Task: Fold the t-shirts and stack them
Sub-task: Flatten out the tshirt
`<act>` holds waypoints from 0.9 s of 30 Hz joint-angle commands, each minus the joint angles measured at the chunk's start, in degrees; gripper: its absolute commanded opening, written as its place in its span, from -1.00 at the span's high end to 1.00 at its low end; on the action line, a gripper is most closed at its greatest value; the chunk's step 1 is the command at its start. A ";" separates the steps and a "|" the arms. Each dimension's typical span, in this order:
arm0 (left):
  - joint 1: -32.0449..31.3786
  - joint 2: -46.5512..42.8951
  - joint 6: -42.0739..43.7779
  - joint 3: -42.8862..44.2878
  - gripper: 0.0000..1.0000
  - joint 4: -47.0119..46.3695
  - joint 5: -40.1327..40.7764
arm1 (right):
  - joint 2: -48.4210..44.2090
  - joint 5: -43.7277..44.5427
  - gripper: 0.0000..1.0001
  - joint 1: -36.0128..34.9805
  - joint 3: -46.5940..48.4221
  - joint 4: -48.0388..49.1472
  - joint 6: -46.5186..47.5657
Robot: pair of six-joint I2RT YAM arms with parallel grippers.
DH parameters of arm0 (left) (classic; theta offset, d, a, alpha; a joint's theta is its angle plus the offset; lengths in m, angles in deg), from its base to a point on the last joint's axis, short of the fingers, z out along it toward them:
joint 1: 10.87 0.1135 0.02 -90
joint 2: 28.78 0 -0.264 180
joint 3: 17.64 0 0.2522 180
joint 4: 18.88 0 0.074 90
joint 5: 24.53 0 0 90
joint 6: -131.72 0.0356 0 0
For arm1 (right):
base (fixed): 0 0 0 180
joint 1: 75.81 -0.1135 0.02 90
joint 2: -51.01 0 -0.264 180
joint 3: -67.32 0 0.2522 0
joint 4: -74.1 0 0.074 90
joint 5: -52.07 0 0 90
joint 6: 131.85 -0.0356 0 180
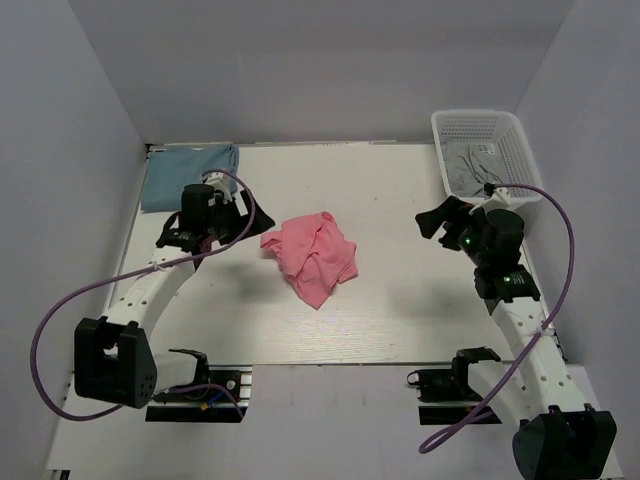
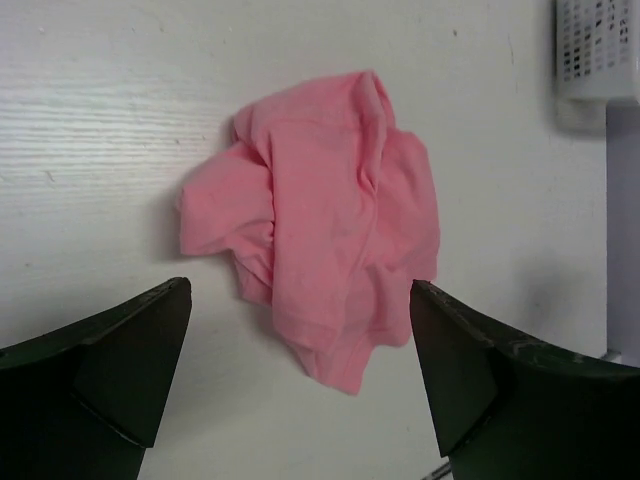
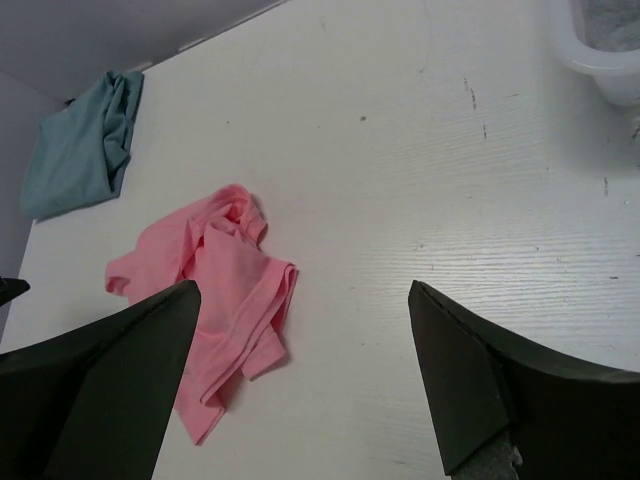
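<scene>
The salmon pink t-shirt (image 1: 312,255) lies crumpled in the middle of the white table. It also shows in the left wrist view (image 2: 320,220) and the right wrist view (image 3: 215,300). The teal-blue t-shirt (image 1: 188,175) lies folded at the back left corner and shows in the right wrist view (image 3: 80,150). My left gripper (image 1: 243,216) is open and empty, just left of the pink shirt and above the table (image 2: 300,290). My right gripper (image 1: 438,222) is open and empty, well to the right of the pink shirt (image 3: 303,288).
A white plastic basket (image 1: 478,116) with grey cloth inside stands at the back right, just behind my right gripper. It also shows in the left wrist view (image 2: 595,50) and the right wrist view (image 3: 610,70). Walls close the table at back and sides.
</scene>
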 commanded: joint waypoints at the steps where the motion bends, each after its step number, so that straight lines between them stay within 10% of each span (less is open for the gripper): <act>1: -0.73 -1.50 -1.08 -0.31 -1.00 1.81 -6.01 | 0.02 -3.02 -0.81 -0.24 2.48 -1.66 1.58; 9: -7.40 0.15 -3.28 -9.89 -1.00 -6.36 -14.63 | 4.15 -5.39 -0.81 -0.41 -1.91 -2.90 6.15; 27: -21.55 14.66 4.10 0.20 -0.80 7.60 12.34 | 19.61 3.74 -0.81 -21.23 0.80 -1.93 7.90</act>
